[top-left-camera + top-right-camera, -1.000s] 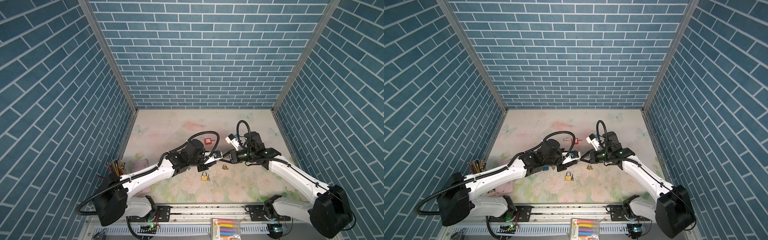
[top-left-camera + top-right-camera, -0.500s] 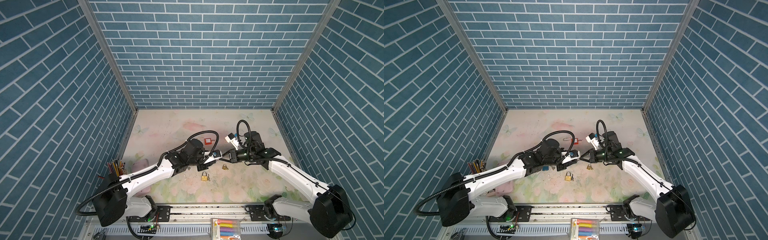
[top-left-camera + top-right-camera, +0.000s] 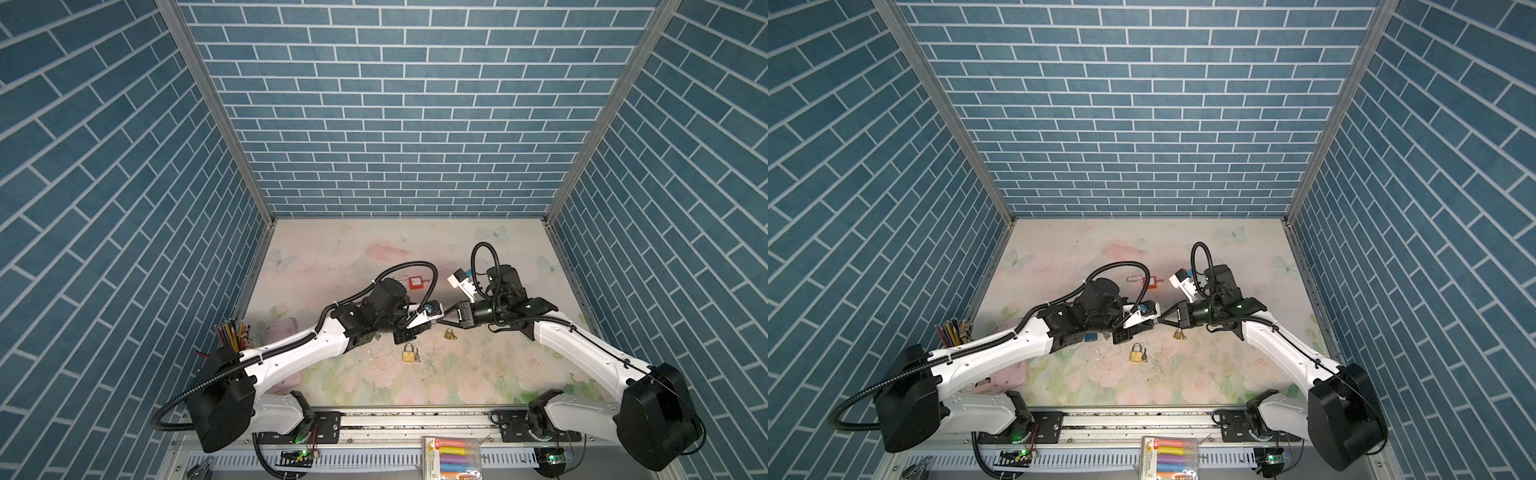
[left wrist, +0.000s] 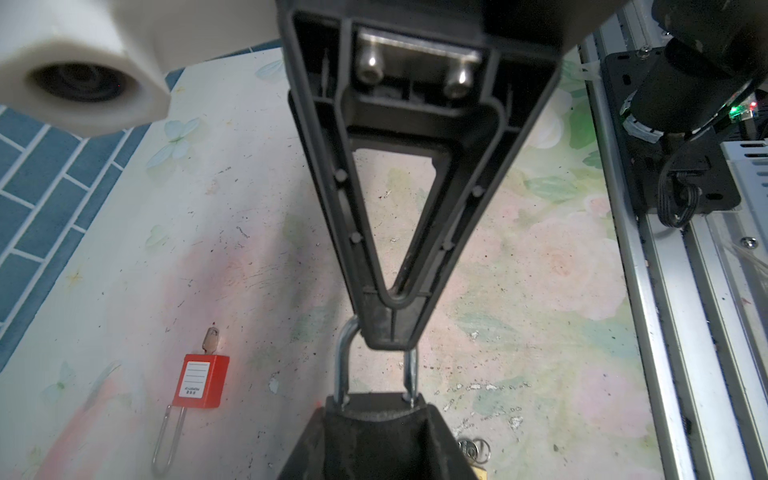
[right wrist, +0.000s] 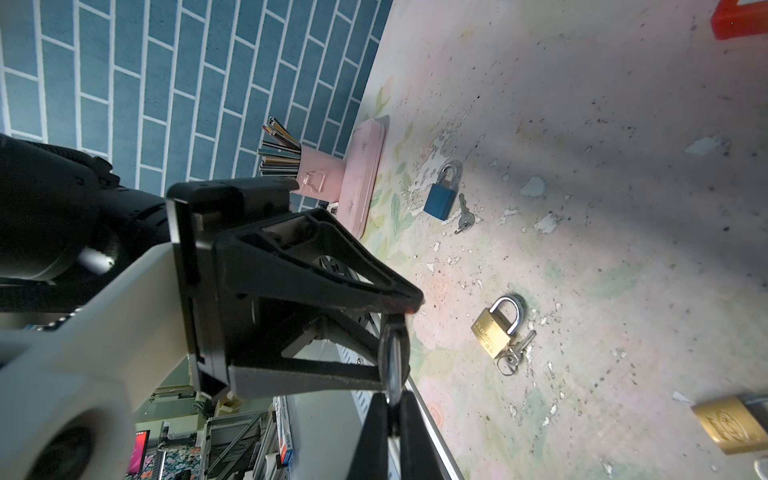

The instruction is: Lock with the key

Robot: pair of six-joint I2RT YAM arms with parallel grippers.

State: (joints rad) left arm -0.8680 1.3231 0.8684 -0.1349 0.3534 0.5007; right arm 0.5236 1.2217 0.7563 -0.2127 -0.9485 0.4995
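**Two grippers meet on one padlock**

Top views: mid-mat (image 3: 478, 374), the left gripper (image 3: 428, 328) and right gripper (image 3: 444, 322) meet tip to tip. A brass padlock (image 3: 408, 352) with keys lies just in front of them. A small brass padlock (image 3: 449, 333) is nearby, and a red padlock (image 3: 415, 282) lies behind.

Left wrist: the left fingers (image 4: 374, 440) clamp the held padlock, its body hidden between them. Its shackle (image 4: 343, 361) sticks out, and the right gripper's tips are pinched tight on its top.

Right wrist: a blue padlock (image 5: 440, 201) and its key (image 5: 463, 216) lie near a pink tin (image 5: 365, 178).
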